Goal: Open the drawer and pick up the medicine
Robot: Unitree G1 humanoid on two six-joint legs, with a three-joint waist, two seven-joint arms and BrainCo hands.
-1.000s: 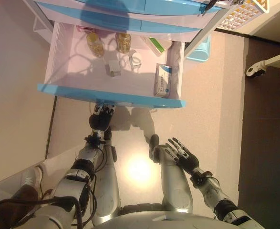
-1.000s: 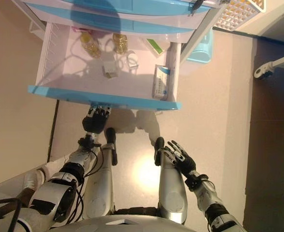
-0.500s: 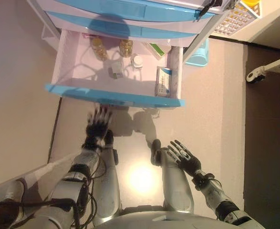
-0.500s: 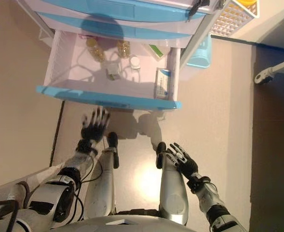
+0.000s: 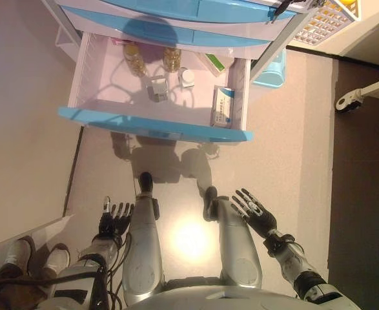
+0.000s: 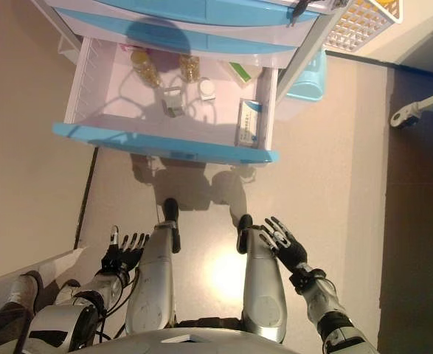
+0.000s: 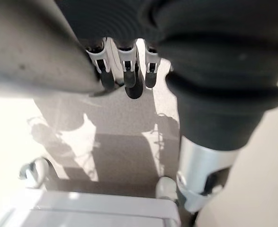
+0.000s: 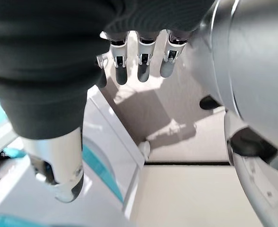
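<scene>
The bottom drawer [image 5: 92, 71] of a white cabinet with blue fronts stands pulled out over the floor. Inside lie a white and blue medicine box [image 5: 222, 106] at its right side, two amber bottles [image 5: 135, 59] at the back, a small white jar [image 5: 187, 77], a small grey item [image 5: 156, 90] and a green and white box [image 5: 213, 62]. My left hand [image 5: 113, 218] hangs low at the lower left, well short of the drawer, fingers straight and empty. My right hand [image 5: 254, 212] hangs at the lower right, open and empty.
A light blue bin [image 5: 273, 68] stands on the floor right of the cabinet. A white perforated basket [image 5: 325, 22] sits at the top right. A white caster leg [image 5: 350, 98] shows at the right edge. A person's shoes [image 5: 44, 255] are at the lower left.
My left hand has drawn back from just under the drawer's blue front down to the lower left, fingers now spread. The drawer stays open. The right hand has barely moved.
</scene>
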